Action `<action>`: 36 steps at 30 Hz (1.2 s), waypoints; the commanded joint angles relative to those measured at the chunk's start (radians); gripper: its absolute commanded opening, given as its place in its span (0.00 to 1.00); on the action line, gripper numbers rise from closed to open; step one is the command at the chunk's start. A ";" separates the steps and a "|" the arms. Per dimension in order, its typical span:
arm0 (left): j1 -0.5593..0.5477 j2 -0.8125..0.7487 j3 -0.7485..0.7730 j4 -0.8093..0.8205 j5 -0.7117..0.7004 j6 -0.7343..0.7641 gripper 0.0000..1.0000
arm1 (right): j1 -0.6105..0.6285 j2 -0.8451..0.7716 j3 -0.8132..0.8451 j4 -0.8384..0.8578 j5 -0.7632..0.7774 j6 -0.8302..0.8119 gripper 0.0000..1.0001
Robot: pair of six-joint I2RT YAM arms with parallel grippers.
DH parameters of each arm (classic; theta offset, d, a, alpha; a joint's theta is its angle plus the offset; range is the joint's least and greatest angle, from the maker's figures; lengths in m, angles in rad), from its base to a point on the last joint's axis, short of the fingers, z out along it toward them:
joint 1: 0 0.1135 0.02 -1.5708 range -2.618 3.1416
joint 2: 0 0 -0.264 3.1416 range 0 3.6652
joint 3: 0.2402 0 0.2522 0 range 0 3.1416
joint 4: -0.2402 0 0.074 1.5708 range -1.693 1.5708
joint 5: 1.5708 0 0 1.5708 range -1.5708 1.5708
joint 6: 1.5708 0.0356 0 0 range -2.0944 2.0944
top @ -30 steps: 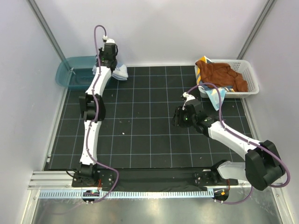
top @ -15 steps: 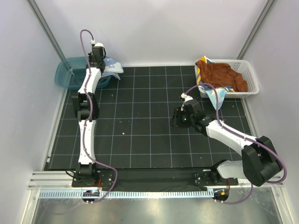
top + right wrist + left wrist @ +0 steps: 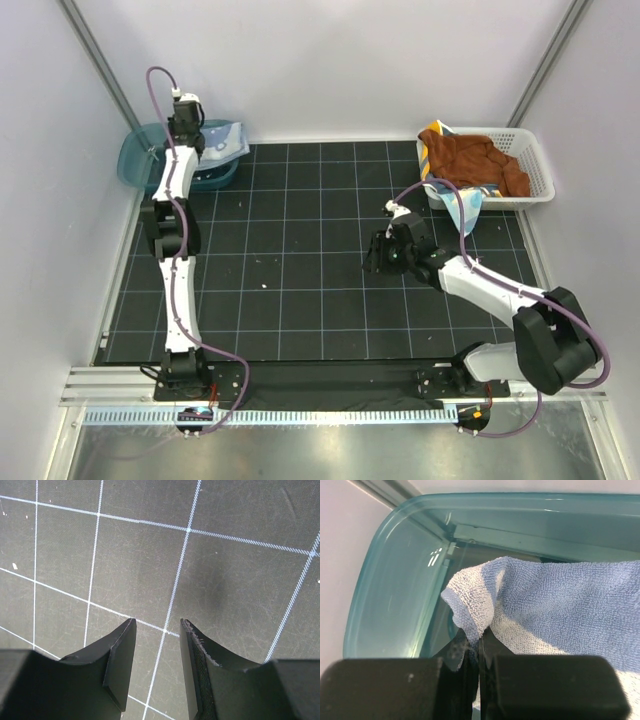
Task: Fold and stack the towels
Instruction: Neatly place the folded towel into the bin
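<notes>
Swung leftward over the tub (image 3: pixel 395 580), left fingers (image 3: pixel 410 685) clamp pale-blue towel (image 3: pixel 560 595) — right fingers (image 3: pixel 120 655) apart.

The tub (image 3: pixel 135 165) sits at the far-left corner of the mat (image 3: pixel 300 260), a towel (image 3: pixel 228 140) over its right side. The basket (image 3: pixel 535 175) — far right — holds heaped towels (image 3: pixel 475 158), with another cloth (image 3: pixel 465 208) hanging over its near-left edge.

Left arm (image 3: pixel 176 290) stretched nearly straight from base at lower left to upper left of frame. Left end effector (image 3: pixel 190 132) jaws pressed together, pinching edge of pale blue towel (image 3: pixel 560 595). Right arm (image 3: pixel 490 290) folded at lower right, forearm reaching toward frame centre. Right end effector (image 3: pixel 370 262) tilted downward, jaws parted about halfway.
</notes>
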 commanded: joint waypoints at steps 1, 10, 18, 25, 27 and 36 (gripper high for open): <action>0.028 0.009 0.001 0.065 0.018 0.006 0.00 | 0.007 0.007 0.006 0.048 -0.016 -0.016 0.47; 0.068 0.053 0.012 0.091 0.080 0.014 0.00 | 0.006 0.032 0.011 0.057 -0.028 -0.015 0.47; 0.084 0.055 0.015 0.108 0.032 -0.021 0.46 | 0.011 0.046 0.012 0.063 -0.041 -0.013 0.47; 0.084 0.026 -0.006 0.125 -0.052 -0.061 0.65 | 0.015 0.047 0.017 0.060 -0.044 -0.016 0.47; 0.084 0.014 -0.029 0.127 -0.045 -0.072 0.66 | 0.017 0.049 0.019 0.060 -0.044 -0.016 0.47; 0.025 -0.104 -0.172 0.206 -0.051 -0.135 0.75 | 0.015 0.041 0.019 0.054 -0.042 -0.016 0.47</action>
